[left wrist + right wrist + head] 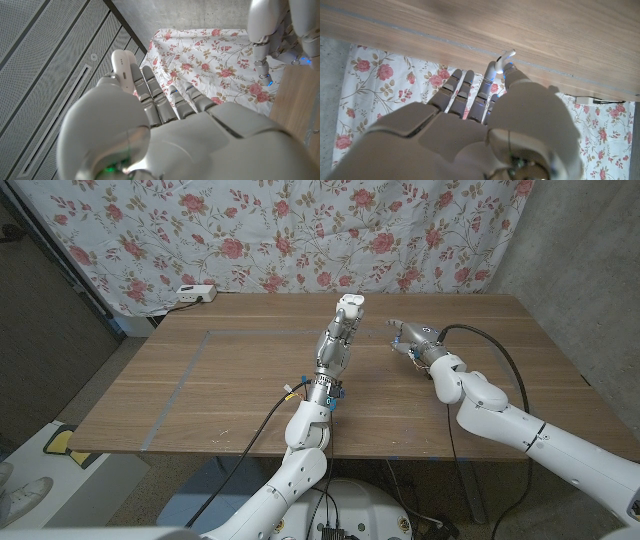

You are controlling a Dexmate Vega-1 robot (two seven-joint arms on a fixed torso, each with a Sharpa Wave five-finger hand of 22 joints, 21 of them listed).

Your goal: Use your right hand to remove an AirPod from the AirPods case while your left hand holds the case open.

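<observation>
My right hand (470, 125) holds a small white AirPod (501, 61) pinched at its fingertips, the stem pointing out toward the wooden table (470, 30); the other fingers reach out straight beside it. In the head view I see this hand (408, 340) low over the far middle of the table (200, 390), though the AirPod is too small to pick out there.

My left hand (343, 323) is raised above the table, just to the left of the right hand and apart from it. It grips the white AirPods case (350, 304) at its fingertips. In the left wrist view the case (123, 67) stands up between the fingers (150, 95); I cannot tell whether its lid is open.

Beyond the table hangs a floral cloth (300, 230), and a white power strip (195, 294) lies at the table's far left corner.
</observation>
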